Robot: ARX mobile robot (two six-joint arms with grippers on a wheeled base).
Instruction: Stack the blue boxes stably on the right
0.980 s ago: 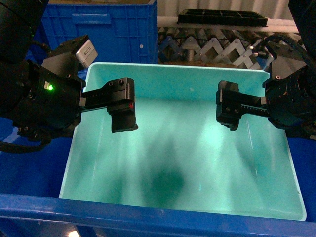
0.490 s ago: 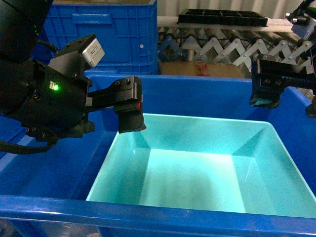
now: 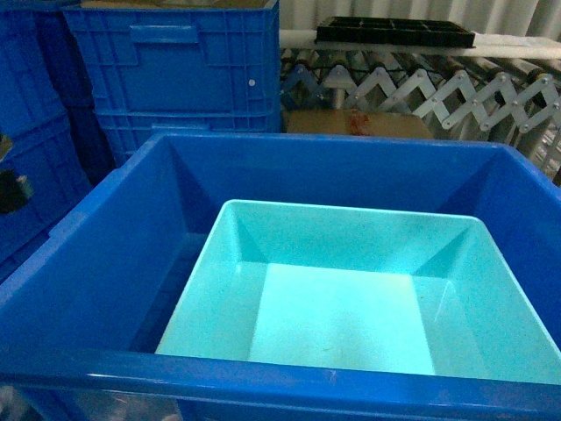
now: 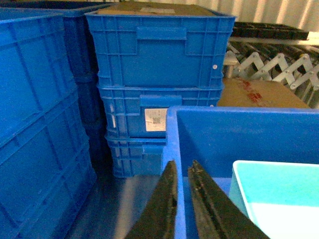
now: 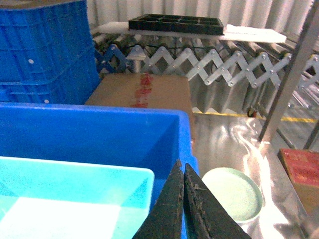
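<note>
The turquoise box [image 3: 342, 237] sits upright inside the larger deep blue box [image 3: 131, 254], shifted toward its right and near side. Neither gripper appears in the head view; only a dark bit of the left arm [image 3: 9, 189] shows at the left edge. In the left wrist view my left gripper [image 4: 183, 163] hovers over the deep blue box's left rim [image 4: 172, 129], with a narrow gap between its fingers and nothing held; the turquoise box [image 4: 279, 189] lies to its right. My right gripper [image 5: 181, 163] is shut and empty over the deep blue box's right rim [image 5: 184, 124], beside the turquoise box [image 5: 75, 199].
Stacked ribbed blue crates [image 3: 175, 70] stand behind and to the left [image 4: 35, 124]. A cardboard box [image 3: 359, 123], an expandable roller conveyor [image 3: 412, 83] and a black tray [image 3: 394, 32] lie behind. On the shiny floor to the right are a pale green round dish [image 5: 232, 194], a reddish box [image 5: 301, 169] and a metal post [image 5: 291, 74].
The turquoise box, tilted up between both grippers a second ago, now rests inside the deep blue box. Both grippers have let go and pulled out of the head view.
</note>
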